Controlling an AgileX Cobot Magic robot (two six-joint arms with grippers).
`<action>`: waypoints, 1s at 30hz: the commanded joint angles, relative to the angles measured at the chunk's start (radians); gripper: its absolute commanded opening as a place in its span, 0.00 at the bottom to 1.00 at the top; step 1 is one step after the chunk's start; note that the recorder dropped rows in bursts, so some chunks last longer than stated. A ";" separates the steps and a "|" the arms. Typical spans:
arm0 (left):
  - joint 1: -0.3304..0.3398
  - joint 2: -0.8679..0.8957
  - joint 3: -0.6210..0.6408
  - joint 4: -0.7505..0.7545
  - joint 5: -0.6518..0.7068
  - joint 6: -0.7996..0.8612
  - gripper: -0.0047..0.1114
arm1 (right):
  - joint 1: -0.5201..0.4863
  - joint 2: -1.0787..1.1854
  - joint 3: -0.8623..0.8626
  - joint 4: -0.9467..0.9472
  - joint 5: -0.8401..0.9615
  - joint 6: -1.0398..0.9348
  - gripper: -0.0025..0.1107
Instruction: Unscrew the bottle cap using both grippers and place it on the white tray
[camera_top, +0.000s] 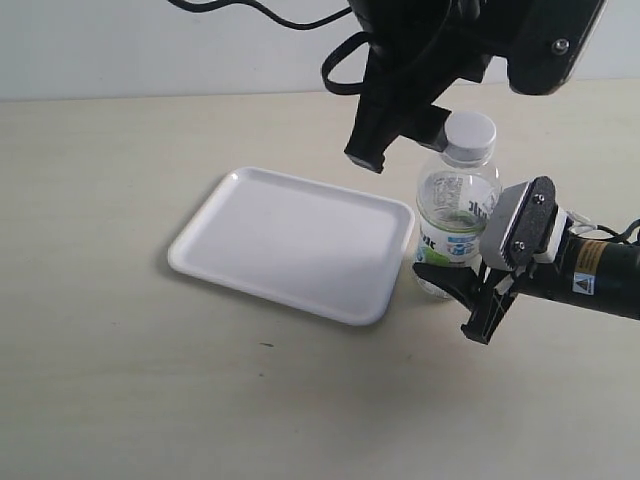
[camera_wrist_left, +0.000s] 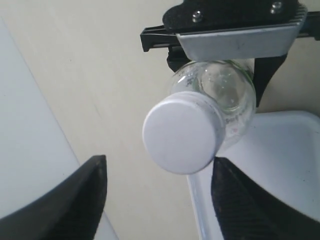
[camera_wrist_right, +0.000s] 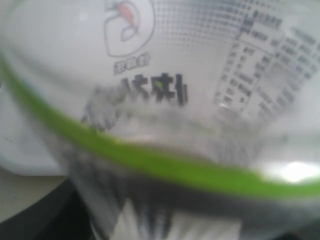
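Over bottle cap (camera_wrist_left: 182, 132), left claw (camera_wrist_left: 159, 167) wide; right claw (camera_top: 450, 300) tight on bottle (camera_top: 455, 200).

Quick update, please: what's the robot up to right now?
Left gripper open, fingers not yet around cap. Right gripper closed on bottle, low down. Cap on, bottle upright beside tray. Nothing in the way.

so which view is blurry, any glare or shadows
right wrist view: clear plastic bottle fills the frame, out of focus, one glare spot; left wrist view: small round white cap in focus; exterior view: sharp, soft shadow across the shallow white tray.
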 joint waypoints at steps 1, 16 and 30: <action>-0.006 -0.004 -0.007 -0.050 -0.024 0.000 0.55 | -0.003 0.009 0.000 0.008 0.125 -0.032 0.02; -0.006 -0.004 -0.007 -0.078 0.028 -0.014 0.55 | -0.003 0.009 0.000 0.008 0.125 -0.034 0.02; -0.006 -0.004 -0.007 -0.076 -0.011 -0.263 0.55 | -0.003 0.009 0.000 0.006 0.125 -0.032 0.02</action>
